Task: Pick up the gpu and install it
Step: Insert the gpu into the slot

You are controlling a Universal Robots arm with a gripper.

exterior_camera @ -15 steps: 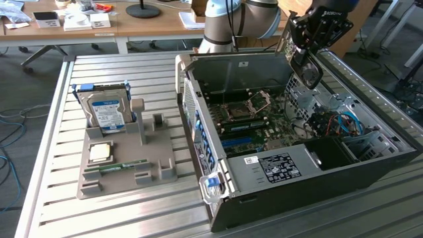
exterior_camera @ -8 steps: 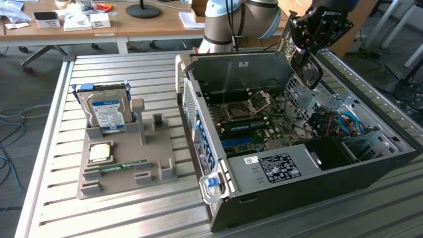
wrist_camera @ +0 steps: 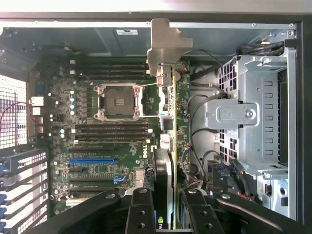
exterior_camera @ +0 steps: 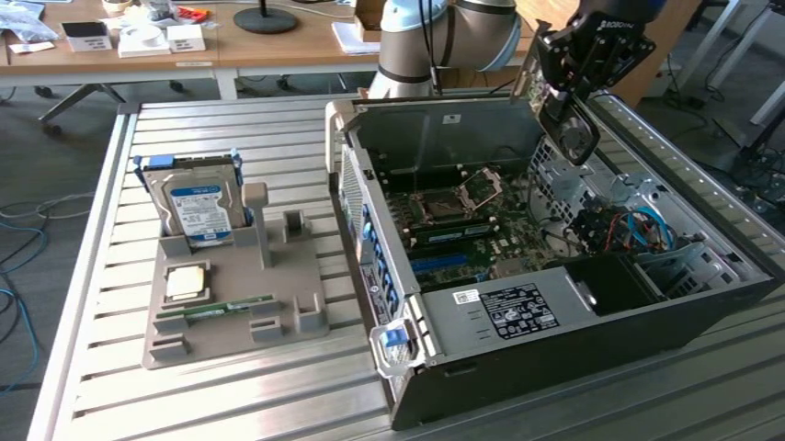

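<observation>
The gpu (wrist_camera: 165, 170), clamped in the half-closed gripper (wrist_camera: 169, 214), is well above the motherboard (wrist_camera: 122, 146).

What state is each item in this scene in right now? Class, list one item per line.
computer case, lying flat, side open.
gpu, held on edge over the computer case, not seated.
tool, shut on the gpu.
hard drive, upright in the grey holder.
RAM stick, lying in the grey holder.
blue slot, empty.
</observation>
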